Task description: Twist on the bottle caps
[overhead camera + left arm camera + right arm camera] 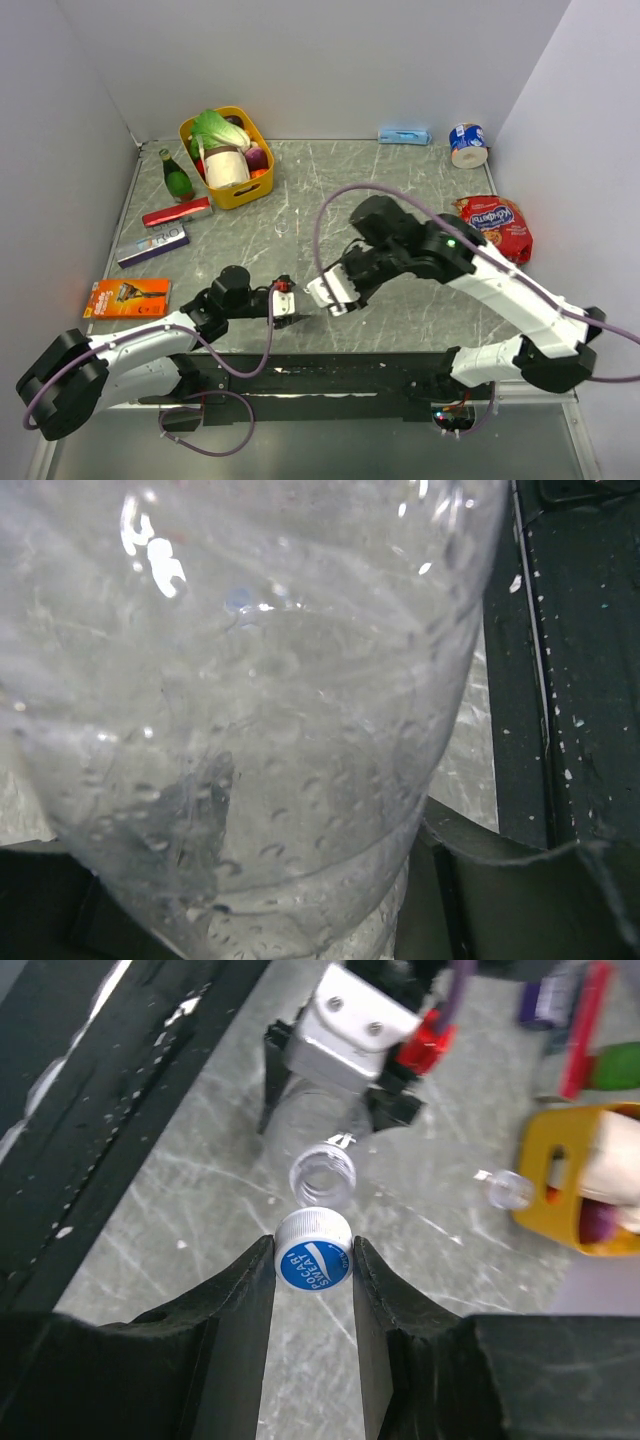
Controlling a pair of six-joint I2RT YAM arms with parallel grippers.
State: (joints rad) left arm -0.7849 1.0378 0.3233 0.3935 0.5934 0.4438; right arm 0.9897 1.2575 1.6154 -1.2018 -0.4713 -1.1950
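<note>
My left gripper [290,310] is shut on a clear bottle [250,730] that fills the left wrist view; its body sits between the fingers. In the right wrist view that bottle's open mouth [323,1172] faces my right gripper [313,1252], with the left gripper's silver body [350,1025] behind it. My right gripper [330,297] is shut on a blue and white bottle cap [313,1258], held just short of the mouth and apart from it. A second clear bottle [505,1188] lies on the table toward the basket; it shows faintly in the top view [283,228]. Other caps and the third bottle are not in view.
A yellow basket [262,185] of items stands at the back left, with a green glass bottle [177,175], a red box [177,212], a silver box [152,245] and an orange razor pack [127,297] nearby. A paper towel roll [467,143] and snack bag [495,225] sit right.
</note>
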